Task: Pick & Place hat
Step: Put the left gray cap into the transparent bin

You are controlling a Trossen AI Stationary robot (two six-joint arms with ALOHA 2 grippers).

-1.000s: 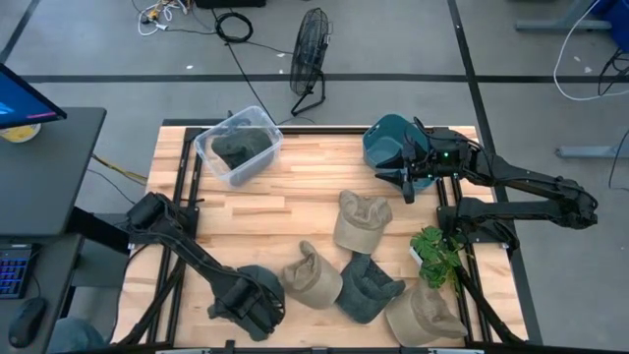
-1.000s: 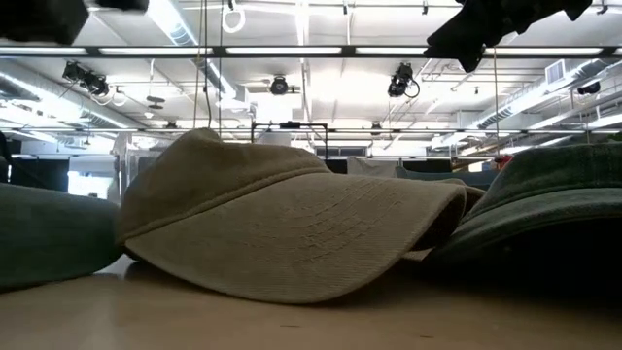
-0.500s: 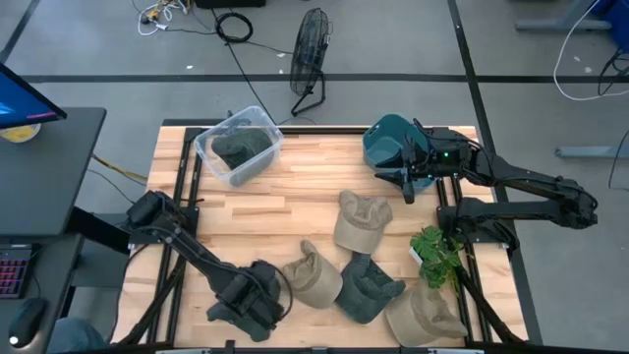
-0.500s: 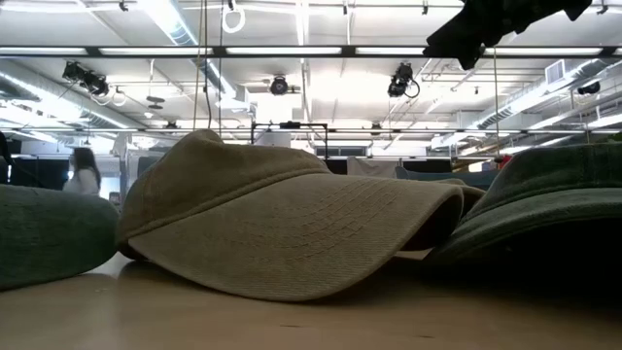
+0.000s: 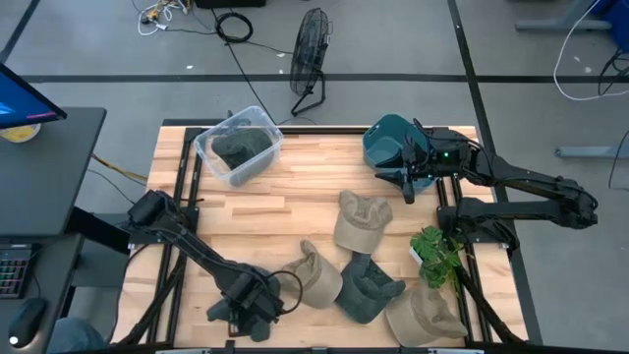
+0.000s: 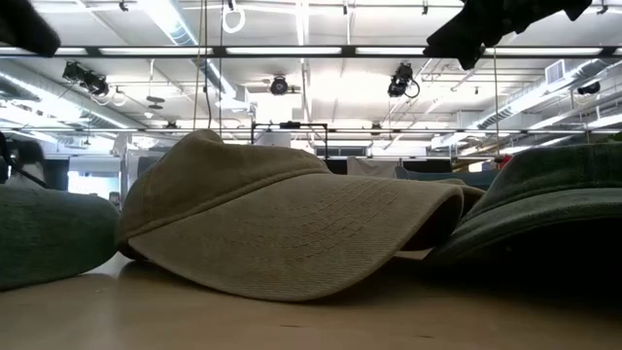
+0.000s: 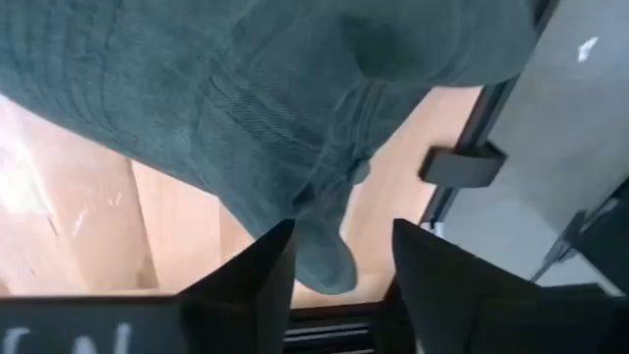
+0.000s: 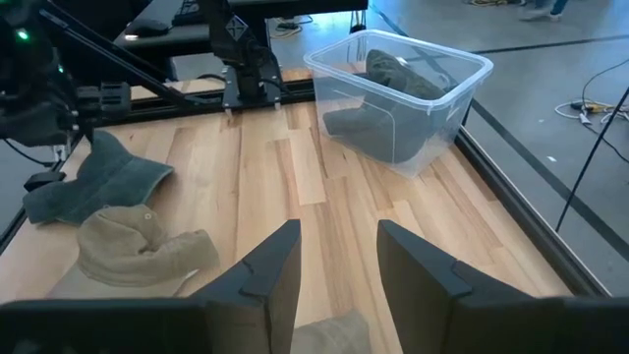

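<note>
A dark green hat (image 7: 246,98) lies at the table's near edge, left of centre, and shows at the left of the low view (image 6: 49,238). My left gripper (image 5: 251,301) stands over it, open. A bunched part of the hat (image 7: 324,251) lies between its two fingers (image 7: 342,228). My right gripper (image 5: 406,185) waits, open and empty (image 8: 339,231), by the far right edge beside a teal bin (image 5: 386,141). My left gripper comes at the dark green hat from above, slanting. A bunched fold of the hat (image 7: 329,265) sits in the gap between the open fingers. Whether either finger touches the cloth, I cannot tell. The hat rests on the table.
A clear bin (image 5: 239,145) with a dark hat inside stands far left. Two tan hats (image 5: 359,221) (image 5: 314,277), another dark green hat (image 5: 369,288) and a third tan hat (image 5: 425,315) lie centre to near right. A small plant (image 5: 437,251) stands at the right edge.
My left gripper has shifted a little toward the table's left over the dark green hat and now covers more of it. The hat stays on the table. My right arm has kept still.
</note>
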